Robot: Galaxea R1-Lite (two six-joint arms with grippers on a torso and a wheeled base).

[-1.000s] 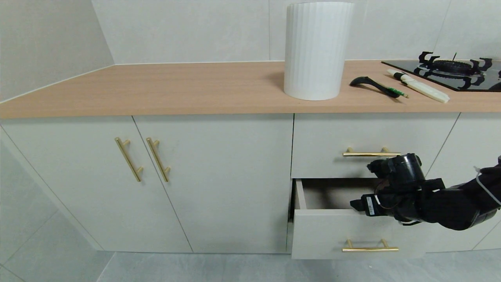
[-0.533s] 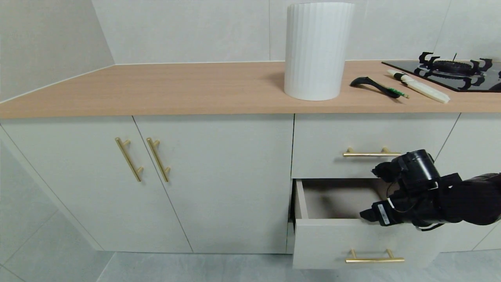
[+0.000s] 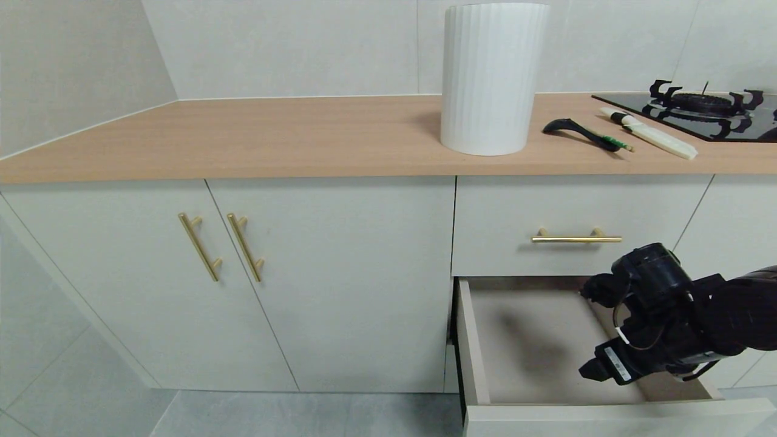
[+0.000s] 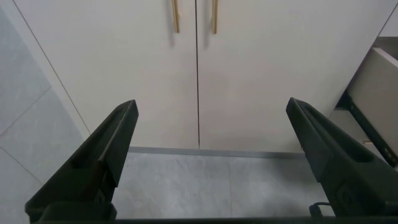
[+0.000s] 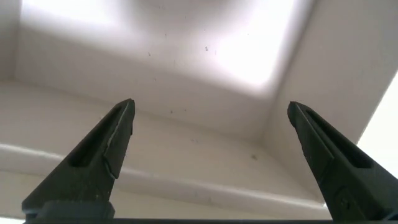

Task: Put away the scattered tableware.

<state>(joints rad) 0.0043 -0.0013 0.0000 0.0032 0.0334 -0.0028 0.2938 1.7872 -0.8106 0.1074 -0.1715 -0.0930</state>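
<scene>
- The lower drawer stands open far toward the robot, below the shut upper drawer at the right of the cabinets; its floor is bare.
- The right gripper hangs inside the drawer's right near part, pointing down at the floor, its fingers spread wide and holding nothing.
- The left gripper is also spread wide and holds nothing; it faces the double cabinet doors low, near the floor.
- On the countertop, a black spoon lies just right of a tall white ribbed container.
- A white utensil lies just right of the spoon, beside the stove.
</scene>
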